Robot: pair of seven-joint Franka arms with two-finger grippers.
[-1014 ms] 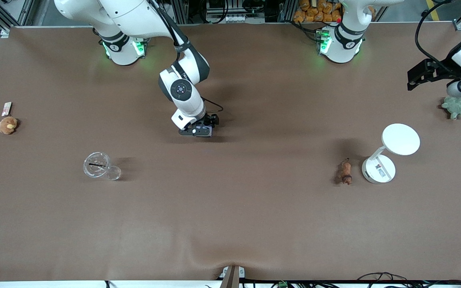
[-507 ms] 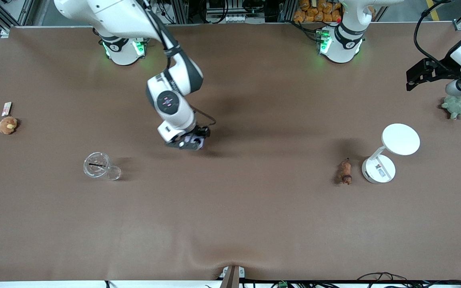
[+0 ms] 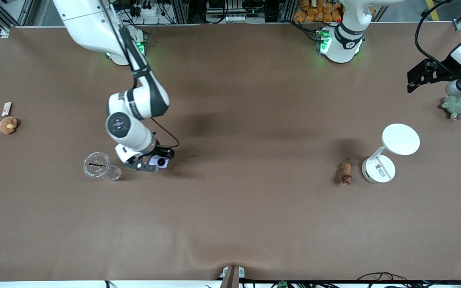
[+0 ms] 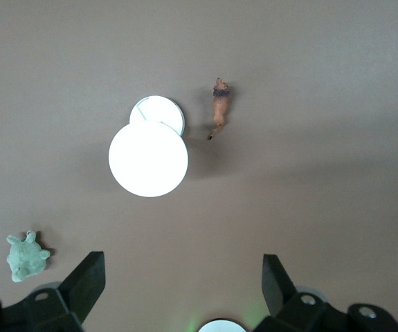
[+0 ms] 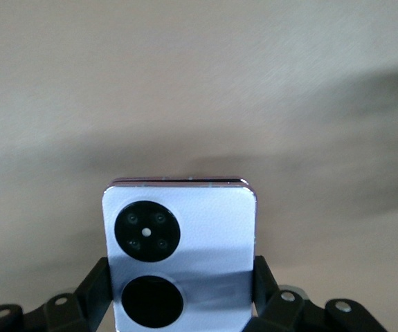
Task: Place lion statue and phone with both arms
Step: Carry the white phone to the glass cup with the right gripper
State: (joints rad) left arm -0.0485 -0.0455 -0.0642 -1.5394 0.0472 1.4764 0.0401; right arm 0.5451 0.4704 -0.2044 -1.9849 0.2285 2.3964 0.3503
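Observation:
My right gripper (image 3: 153, 163) is shut on the lilac phone (image 3: 160, 162), held just above the table beside a clear glass. In the right wrist view the phone (image 5: 179, 238) sits between the fingers with its two black camera circles showing. The reddish-brown lion statue (image 3: 345, 172) lies on the table next to the white lamp's base; it also shows in the left wrist view (image 4: 220, 109). My left gripper (image 3: 418, 76) is open and empty, high over the left arm's end of the table near the green plush turtle (image 3: 456, 107).
A white lamp (image 3: 388, 152) stands beside the lion. A clear glass (image 3: 98, 166) lies on its side next to my right gripper. A tan plush toy (image 3: 7, 125) and a small card (image 3: 6, 108) lie at the right arm's end.
My right gripper has carried the phone from the table's middle toward the right arm's end and nearer the front camera, and is still moving, now beside the glass. The left arm has barely moved.

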